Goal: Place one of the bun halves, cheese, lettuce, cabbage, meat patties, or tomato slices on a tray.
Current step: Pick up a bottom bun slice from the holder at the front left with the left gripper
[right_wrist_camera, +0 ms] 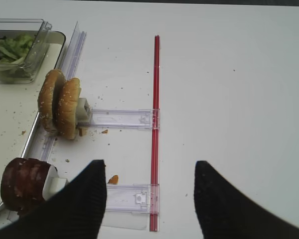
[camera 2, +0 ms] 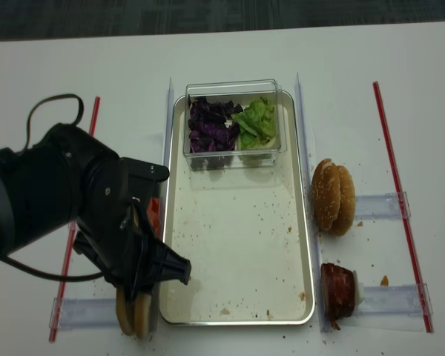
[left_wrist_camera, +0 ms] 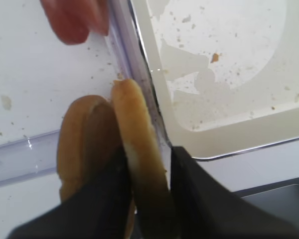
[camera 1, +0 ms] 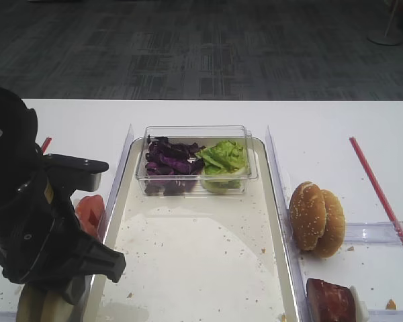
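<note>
— Two bun halves (left_wrist_camera: 109, 159) stand on edge, side by side, at the near left of the counter (camera 1: 336, 127), just outside the left rim of the tray (camera 2: 237, 222). See them?

— Yes. In the left wrist view the left tool (left_wrist_camera: 148, 199) has a dark finger on either side of the half that is nearer the tray. The fingers look pressed against its faces, so I'd say it is clamped on that one; the other half leans against it on the far side from the tray.

— How would you expect it to handle?

— Light and soft, I'd guess. Bread gives under a squeeze, so a hard pinch would dent it, and the smooth crust could slip if the hold is slack. Taking it across the flat faces, low and near the middle as it is now, seems the sensible place.

— Anything in the way?

— The clear plastic divider (left_wrist_camera: 132, 59) and the tray's rim run right beside the bun, so it would need lifting clear of them. The neighbouring half might tip once its support goes.

— And the other arm?

— The right tool (right_wrist_camera: 148, 199) hangs with its fingers spread wide over bare counter at the right, holding nothing, near the meat patties (right_wrist_camera: 25, 186) and the seeded buns (right_wrist_camera: 60, 107).
</note>
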`<control>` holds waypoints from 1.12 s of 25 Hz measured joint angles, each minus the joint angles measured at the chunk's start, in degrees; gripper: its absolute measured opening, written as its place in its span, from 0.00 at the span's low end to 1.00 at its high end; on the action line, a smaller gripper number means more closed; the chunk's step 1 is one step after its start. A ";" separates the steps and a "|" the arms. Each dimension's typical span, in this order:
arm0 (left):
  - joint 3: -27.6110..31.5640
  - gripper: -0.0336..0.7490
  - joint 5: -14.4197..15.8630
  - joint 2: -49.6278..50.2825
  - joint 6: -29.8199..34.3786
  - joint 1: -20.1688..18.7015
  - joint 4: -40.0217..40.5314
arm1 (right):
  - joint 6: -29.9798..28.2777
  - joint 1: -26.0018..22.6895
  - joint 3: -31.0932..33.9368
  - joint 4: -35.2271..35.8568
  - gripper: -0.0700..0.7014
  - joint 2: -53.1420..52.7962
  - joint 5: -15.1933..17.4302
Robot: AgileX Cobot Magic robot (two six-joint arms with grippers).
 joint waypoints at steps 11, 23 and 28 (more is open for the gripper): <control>0.00 0.12 0.00 0.00 -0.12 0.00 0.13 | 0.00 0.00 0.00 0.00 0.64 0.00 0.00; -7.17 0.11 6.15 0.00 0.60 0.00 0.17 | 0.00 0.00 0.00 0.00 0.64 0.00 0.00; -13.22 0.11 9.88 0.00 1.90 0.00 0.17 | 0.00 0.00 0.00 0.00 0.64 0.00 0.00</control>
